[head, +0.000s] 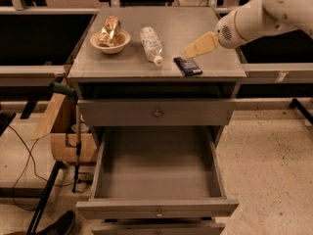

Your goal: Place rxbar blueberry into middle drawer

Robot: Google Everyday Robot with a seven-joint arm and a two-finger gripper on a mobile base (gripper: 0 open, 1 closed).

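The tan gripper (195, 47) hovers over the right side of the grey tabletop (195, 18); whether it is clenched or released cannot be told. Just beside its tip, toward the camera, lies the dark navy-blue rxbar blueberry (188, 66), its lettering unreadable. Below, the grey metal middle drawer (156, 207) stands pulled open over speckled pale floor (264, 170).

Speckled pale floor (274, 170), grey tabletop (195, 23) at centre, long grey-edged benches (34, 71) on either side (dark beneath), cardboard box (61, 131) at left, black cable (24, 155) lying on the floor, tool (190, 51) above the tabletop's right part.
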